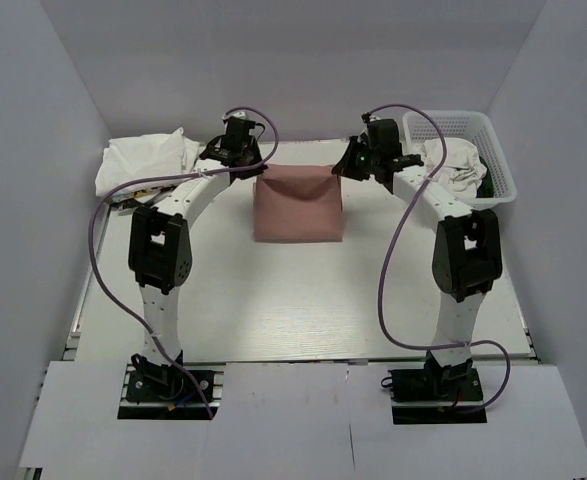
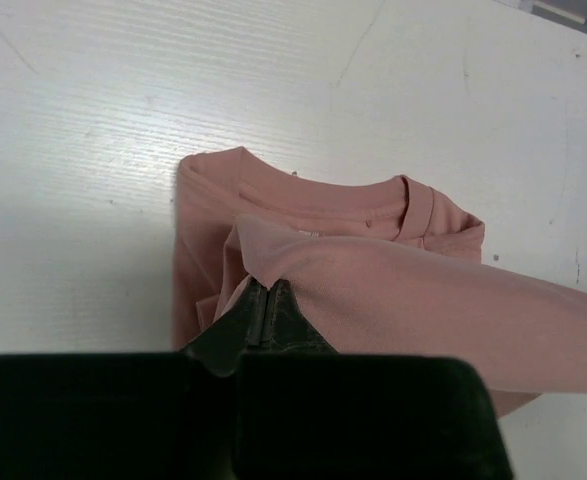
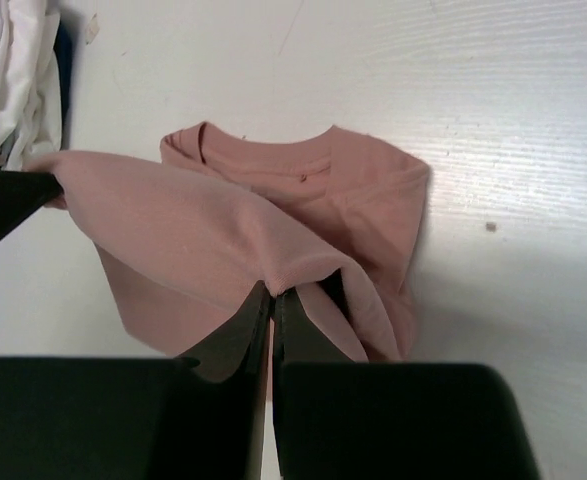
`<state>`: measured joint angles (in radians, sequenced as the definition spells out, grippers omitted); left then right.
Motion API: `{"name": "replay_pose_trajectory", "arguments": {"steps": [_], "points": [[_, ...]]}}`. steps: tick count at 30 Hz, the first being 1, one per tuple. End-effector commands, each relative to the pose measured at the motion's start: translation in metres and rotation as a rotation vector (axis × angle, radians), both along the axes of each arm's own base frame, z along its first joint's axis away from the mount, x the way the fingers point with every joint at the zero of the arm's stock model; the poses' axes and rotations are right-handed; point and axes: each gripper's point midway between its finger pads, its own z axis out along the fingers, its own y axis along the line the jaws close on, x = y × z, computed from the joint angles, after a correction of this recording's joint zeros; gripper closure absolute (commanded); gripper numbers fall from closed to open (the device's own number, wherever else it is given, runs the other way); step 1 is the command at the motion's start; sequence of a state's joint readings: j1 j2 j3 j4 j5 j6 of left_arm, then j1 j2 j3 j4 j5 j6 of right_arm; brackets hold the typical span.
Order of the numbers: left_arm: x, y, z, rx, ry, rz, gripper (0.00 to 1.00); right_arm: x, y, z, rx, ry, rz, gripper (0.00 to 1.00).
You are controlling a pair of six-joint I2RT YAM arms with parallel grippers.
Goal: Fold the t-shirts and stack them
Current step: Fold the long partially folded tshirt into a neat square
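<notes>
On the white tabletop a large dusty-pink cloth t-shirt is laid in the middle, partly folded, its collar seen under a lifted flap. It is judged soft, light and limp, so it is best taken at the corners of a hem. A white plastic mesh basket at the far right holds crumpled white cloth; a heap of white t-shirts is placed at the far left. The left gripper and the right gripper are each closed on a pinch of the pink flap.

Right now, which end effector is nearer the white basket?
Right. The right end effector grips the pink shirt on the side toward the basket; the left end effector grips the opposite side.
</notes>
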<state>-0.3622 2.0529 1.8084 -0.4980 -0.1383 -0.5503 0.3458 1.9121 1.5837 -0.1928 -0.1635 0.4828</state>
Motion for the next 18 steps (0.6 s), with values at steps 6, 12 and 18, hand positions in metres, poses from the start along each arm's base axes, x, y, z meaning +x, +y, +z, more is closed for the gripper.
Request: {"name": "replay_pose_trajectory", "arguments": {"steps": [6, 12, 18], "points": [[0.051, -0.006, -0.003, -0.066, -0.046, -0.021, 0.97, 0.056, 0.005, -0.025, 0.084, 0.02, 0.034, 1.0], [0.08, 0.0, -0.018, -0.112, -0.051, 0.006, 0.01, 0.096, 0.006, -0.034, 0.084, -0.025, 0.028, 0.18], [0.072, 0.002, 0.004, -0.145, -0.079, -0.02, 0.0, 0.083, -0.001, -0.03, 0.017, -0.049, 0.05, 0.1]]}}
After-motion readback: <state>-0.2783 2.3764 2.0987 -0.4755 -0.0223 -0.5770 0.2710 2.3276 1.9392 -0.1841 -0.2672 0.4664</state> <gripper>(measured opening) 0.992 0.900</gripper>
